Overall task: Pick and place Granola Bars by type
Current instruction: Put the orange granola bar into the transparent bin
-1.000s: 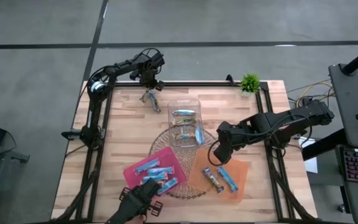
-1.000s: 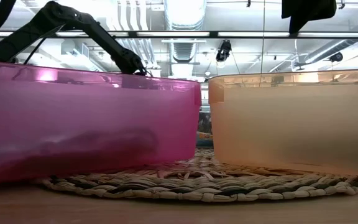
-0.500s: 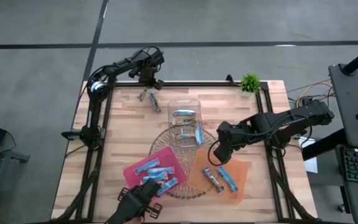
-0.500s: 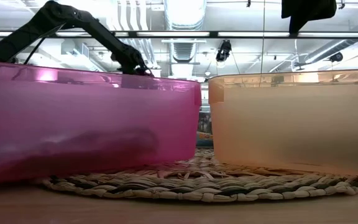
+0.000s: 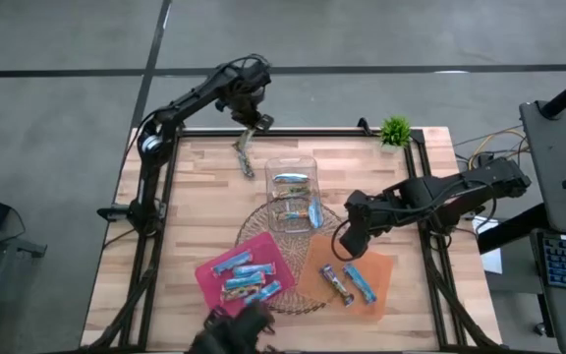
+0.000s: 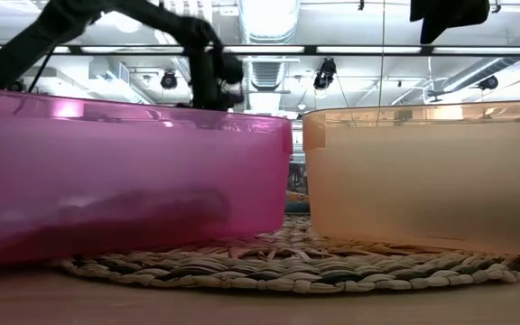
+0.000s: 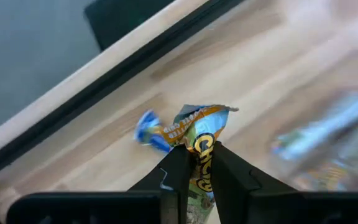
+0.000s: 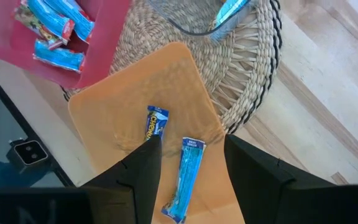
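Blue-and-tan granola bar [image 7: 199, 140] pinched in left tool [image 7: 195, 163]; right tool [image 8: 185, 155] spread above orange tray [image 8: 117, 121]

Blue-and-tan granola bars [image 5: 245, 276] lie in pink, orange trays; one [image 7: 197, 134] hangs pinched.

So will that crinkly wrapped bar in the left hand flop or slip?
The left hand pinches the blue-and-orange foil-wrapped granola bar by one end. It probably dangles rather than stays level, is likely light, and the glossy wrapper could slip.
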`<state>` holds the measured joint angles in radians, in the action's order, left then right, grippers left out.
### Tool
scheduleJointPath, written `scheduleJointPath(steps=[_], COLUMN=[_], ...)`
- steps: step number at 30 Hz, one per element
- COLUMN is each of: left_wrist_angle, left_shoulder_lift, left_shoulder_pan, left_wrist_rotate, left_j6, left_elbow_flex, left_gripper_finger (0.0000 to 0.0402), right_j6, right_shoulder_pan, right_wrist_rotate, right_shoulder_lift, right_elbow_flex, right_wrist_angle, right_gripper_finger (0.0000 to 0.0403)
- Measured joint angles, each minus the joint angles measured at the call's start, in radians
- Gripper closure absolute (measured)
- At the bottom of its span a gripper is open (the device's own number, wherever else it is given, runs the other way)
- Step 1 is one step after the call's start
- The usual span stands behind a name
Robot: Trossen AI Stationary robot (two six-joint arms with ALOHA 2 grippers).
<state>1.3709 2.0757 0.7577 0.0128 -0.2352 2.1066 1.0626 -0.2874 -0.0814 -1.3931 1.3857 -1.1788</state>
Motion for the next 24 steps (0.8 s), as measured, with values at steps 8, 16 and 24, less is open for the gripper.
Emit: scheduleJointPath(steps=[8,16,24], left_wrist_angle=[-0.020,-0.099,-0.130], left_shoulder_lift=[-0.069,-0.074,-0.064], left_shoulder_pan=[-0.179,-0.380,-0.493], left_wrist_rotate=[0.037,0.106,0.104], left_j6=[0.001,-0.001,-0.049], left_elbow_flex=[0.108,0.132,0.124], left_gripper_finger=[0.0362,0.0362,0.0362], right_j6=[0.001,0.004,0.008], right_shoulder_pan=[0.000,0.000,0.000], right_wrist_rotate=[-0.007,-0.027,-0.026], right_shoulder_lift=[0.057,0.118,0.137], right_elbow_flex=[0.000,0.000,0.000], right_wrist_angle=[-0.004,-0.015,-0.015], right_gripper_finger=[0.0242,0.0260,0.0274])
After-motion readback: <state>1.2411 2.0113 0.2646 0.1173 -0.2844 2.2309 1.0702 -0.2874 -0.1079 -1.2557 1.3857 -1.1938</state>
